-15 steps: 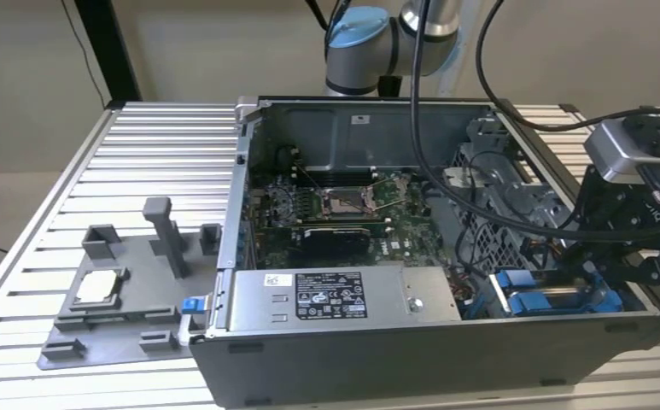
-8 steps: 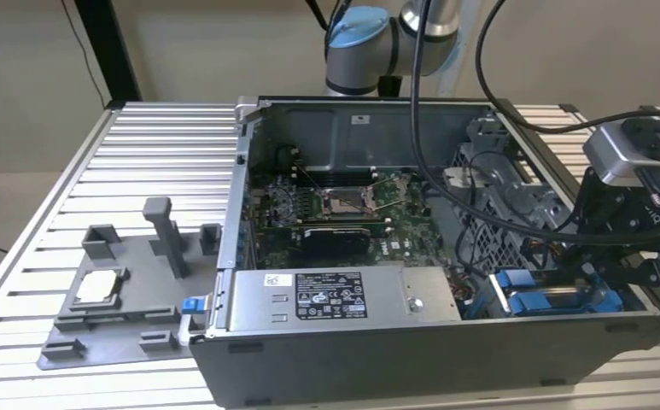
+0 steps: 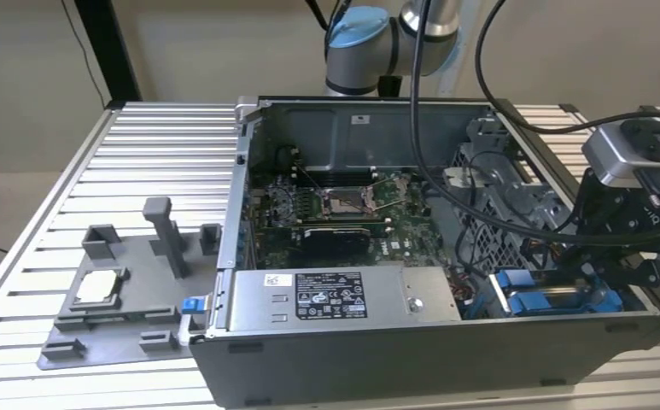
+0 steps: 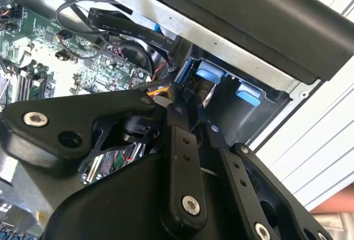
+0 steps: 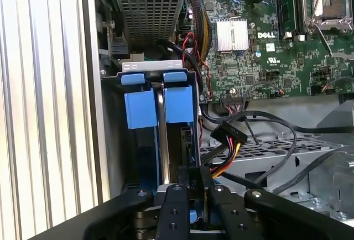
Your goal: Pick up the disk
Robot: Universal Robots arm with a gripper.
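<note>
Disk [image 5: 178,107] has the black jointed hand [image 5: 196,176] at its near end; whether the hand pinches it I cannot tell. It stands on edge in the grey metal case [image 3: 421,359], lower right of the exterior view, its smooth blue plastic tab exposed, likely for pulling. Beyond lies the green motherboard [image 5: 265,46].

An open grey metal case [image 3: 421,363] holds a long grey power-supply box [image 3: 341,296]. A grey plastic tray [image 3: 113,342] holds a square silver chip [image 3: 96,289].
</note>
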